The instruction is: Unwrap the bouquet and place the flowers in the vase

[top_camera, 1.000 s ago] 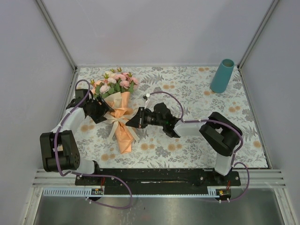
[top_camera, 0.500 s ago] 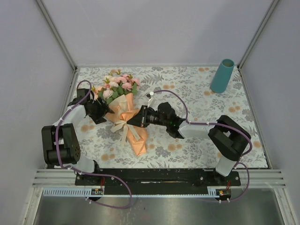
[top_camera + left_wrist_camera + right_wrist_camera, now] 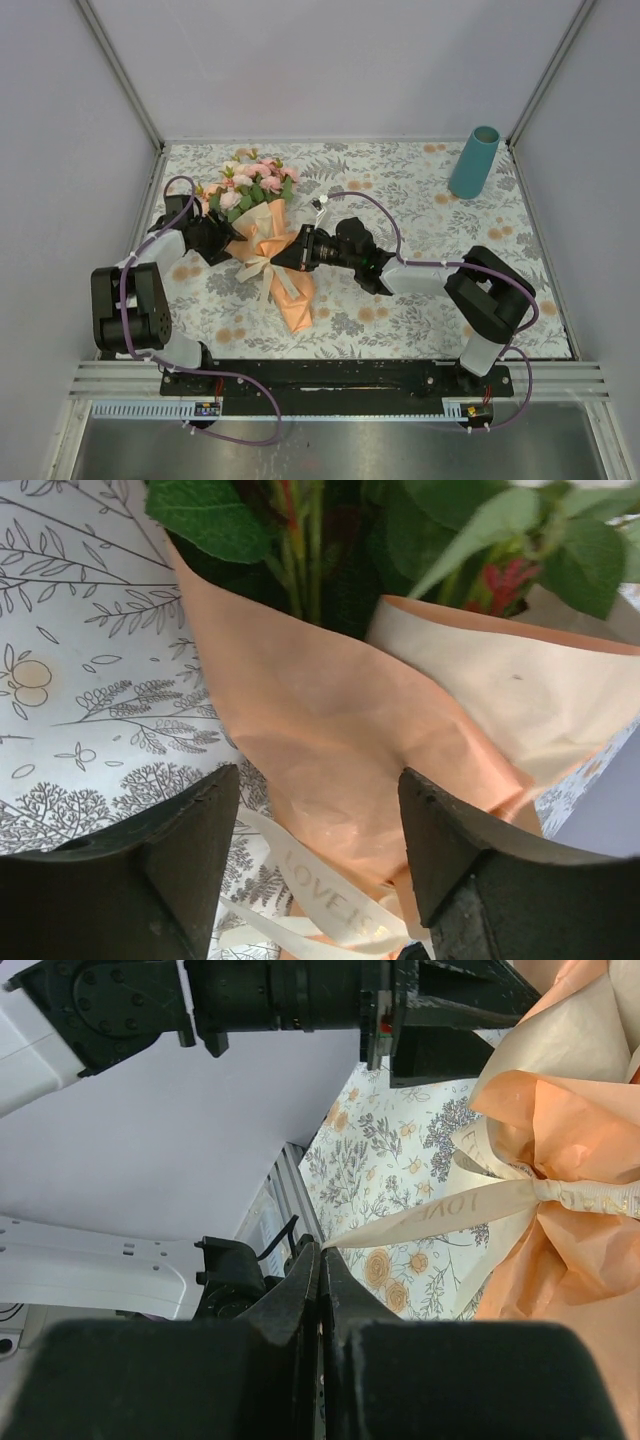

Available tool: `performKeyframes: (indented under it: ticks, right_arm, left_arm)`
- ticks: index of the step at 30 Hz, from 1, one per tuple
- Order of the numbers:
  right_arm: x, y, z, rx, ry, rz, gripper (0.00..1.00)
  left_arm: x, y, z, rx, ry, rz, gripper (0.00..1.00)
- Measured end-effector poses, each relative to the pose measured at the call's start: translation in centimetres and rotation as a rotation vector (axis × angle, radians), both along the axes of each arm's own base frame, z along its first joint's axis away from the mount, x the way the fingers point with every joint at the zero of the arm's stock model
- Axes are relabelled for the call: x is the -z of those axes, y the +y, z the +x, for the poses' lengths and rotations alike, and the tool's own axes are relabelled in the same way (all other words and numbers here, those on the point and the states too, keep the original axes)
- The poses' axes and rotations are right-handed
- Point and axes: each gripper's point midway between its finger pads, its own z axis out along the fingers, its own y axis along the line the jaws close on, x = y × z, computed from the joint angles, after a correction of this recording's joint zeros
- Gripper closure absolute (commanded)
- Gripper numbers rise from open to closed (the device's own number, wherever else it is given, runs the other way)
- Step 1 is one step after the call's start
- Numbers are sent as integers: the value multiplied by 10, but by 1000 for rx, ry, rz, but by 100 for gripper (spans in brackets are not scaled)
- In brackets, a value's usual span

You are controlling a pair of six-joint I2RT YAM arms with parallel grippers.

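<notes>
The bouquet [image 3: 262, 240] is lying on the counter [image 3: 400, 180] in the left half. Its flowers [image 3: 250, 180] are pointing far and its paper tail is pointing near and a little right. The right gripper [image 3: 320, 1248] is reaching in from the right and is clenched on the end of the cream ribbon [image 3: 455, 1210]. The ribbon is stretching from that grip to the bow knot at the waist of the wrap. The left gripper [image 3: 318, 780] is sitting at the bouquet's left side, released, with its jaws standing wide. The orange paper [image 3: 330, 730] is lying between and beyond them. Whether its fingers [image 3: 170, 850] are touching the paper, I cannot tell. Green stems [image 3: 305, 550] and leaves [image 3: 200, 515] are showing at the mouth of the wrap. The vase [image 3: 473, 162] is standing upright in the far right corner, well apart from the bouquet and both arms.
</notes>
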Motion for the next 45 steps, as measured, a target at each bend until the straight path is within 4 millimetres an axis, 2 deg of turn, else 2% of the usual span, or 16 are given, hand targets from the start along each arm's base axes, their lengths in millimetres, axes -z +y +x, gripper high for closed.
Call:
performKeyframes:
  ticks: [2,5,10,16,23,28,31,34,37,41,45]
  right_arm:
    - [0,0,0,1,0,0,100]
    - [1,0,2,8,-4,-4,100]
    - [4,0,5,23,-2,-9,100]
    - [10,-7,14,92,0,-68,100]
    - [-26,-23,21,180,-58,-47,100]
    - [-47,-42,22,249,-101,-49,100]
    - [-60,-48,21,265,-124,-42,100]
    - [-59,-48,19,256,-122,-45,100]
    - [-49,-45,18,238,-97,-59,100]
    - [-37,-42,17,224,-68,-82,100]
    - [-31,-39,15,214,-39,-87,100]
  left_arm:
    - [10,0,0,-5,31,-4,41]
    - [26,4,0,-20,82,-10,44]
    - [37,14,5,-53,122,7,55]
    - [48,21,14,-66,180,23,57]
    - [50,32,18,-88,201,42,57]
    - [50,35,20,-96,203,40,57]
    - [49,35,20,-95,203,40,52]
    - [47,35,20,-93,191,41,45]
    - [40,34,10,-97,175,45,38]
    - [17,36,-1,-122,110,42,33]
    - [-13,45,8,-166,5,24,34]
